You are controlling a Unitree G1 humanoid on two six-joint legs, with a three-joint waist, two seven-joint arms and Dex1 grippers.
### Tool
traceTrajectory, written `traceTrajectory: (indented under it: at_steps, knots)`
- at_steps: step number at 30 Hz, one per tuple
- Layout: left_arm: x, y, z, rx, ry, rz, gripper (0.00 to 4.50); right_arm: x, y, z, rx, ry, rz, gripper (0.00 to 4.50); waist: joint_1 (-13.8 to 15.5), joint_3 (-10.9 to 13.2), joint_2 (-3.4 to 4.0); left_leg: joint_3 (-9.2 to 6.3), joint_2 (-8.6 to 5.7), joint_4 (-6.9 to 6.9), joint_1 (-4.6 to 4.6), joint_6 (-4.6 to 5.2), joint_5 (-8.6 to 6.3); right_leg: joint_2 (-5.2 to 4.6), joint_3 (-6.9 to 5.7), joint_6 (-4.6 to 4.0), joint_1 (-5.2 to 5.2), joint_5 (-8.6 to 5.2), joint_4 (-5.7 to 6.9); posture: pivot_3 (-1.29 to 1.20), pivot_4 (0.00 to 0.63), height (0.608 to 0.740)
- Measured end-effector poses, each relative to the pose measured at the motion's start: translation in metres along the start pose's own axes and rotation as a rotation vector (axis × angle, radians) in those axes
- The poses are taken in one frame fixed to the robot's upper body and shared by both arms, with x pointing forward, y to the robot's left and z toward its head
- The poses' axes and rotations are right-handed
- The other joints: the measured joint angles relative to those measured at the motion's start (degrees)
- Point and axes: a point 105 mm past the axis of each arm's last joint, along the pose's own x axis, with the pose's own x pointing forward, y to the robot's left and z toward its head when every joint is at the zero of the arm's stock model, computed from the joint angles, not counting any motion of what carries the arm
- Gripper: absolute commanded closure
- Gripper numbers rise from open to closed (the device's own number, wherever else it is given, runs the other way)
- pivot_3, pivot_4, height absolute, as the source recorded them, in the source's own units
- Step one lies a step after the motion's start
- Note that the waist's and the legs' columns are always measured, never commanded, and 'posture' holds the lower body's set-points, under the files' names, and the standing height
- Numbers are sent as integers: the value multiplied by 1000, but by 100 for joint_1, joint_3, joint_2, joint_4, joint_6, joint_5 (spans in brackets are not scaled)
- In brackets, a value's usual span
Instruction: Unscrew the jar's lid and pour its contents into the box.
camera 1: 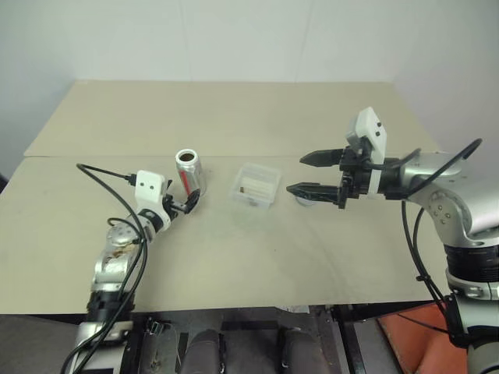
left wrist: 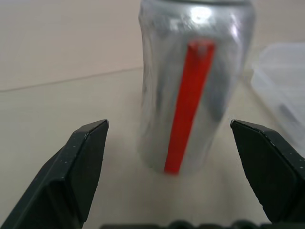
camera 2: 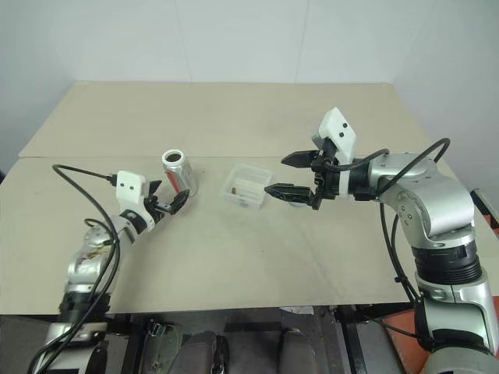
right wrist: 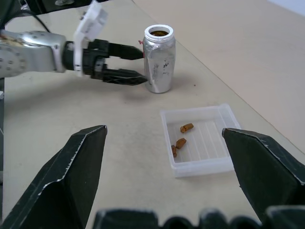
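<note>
On the table [camera 1: 234, 257], the jar [camera 1: 189, 171] stands upright and lidless, left gripper [camera 1: 189, 203] spread wide just beside it, holding nothing. Right gripper [camera 1: 308, 173] gapes empty above the lid [camera 1: 301, 202], mostly hiding it. Box [right wrist: 202, 138] holds brown contents [right wrist: 181, 141].

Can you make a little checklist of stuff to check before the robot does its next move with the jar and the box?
1. The jar stands upright on the table: ok.
2. The jar's lid is off, its mouth open: ok.
3. The brown contents lie in the box: ok.
4. The left end effector is open and has let go of the jar: ok.
5. The right end effector is open and holds nothing: ok.
6. The jar is fully empty: cannot tell, something brownish shows inside its mouth.
</note>
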Motion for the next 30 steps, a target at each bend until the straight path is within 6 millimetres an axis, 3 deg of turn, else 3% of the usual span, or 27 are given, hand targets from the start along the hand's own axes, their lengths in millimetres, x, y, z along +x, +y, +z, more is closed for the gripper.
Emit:
traceTrajectory:
  at_steps: [4,7,15,19,30]
  knots:
    - [-28,-5,-2,49,71,-78,39,1,1,-3,3,5,-2,0,2,0,1,2,2,-1,-1,2,-2,0,2,0,-3,0,0,0,150,740]
    - [-61,-1,3,109,123,-194,39,0,3,-8,11,18,-3,0,-19,0,1,4,6,-7,0,0,-1,1,3,-3,-11,-2,-7,0,150,740]
    - [-114,4,69,287,-24,-491,39,-3,5,-12,6,32,2,0,-10,-1,3,10,1,-25,7,0,-2,0,6,-7,-11,-1,-17,0,150,740]
    - [-123,0,79,330,-52,-576,39,-3,4,-14,2,35,-4,0,-13,-1,3,12,1,-29,10,-1,-1,0,7,-7,-11,-1,-17,0,150,740]
    - [-116,-6,84,303,-96,-602,39,-8,9,-14,-38,53,-15,0,-18,-1,3,13,0,-31,12,-2,0,1,8,-7,-10,-1,-17,0,150,740]
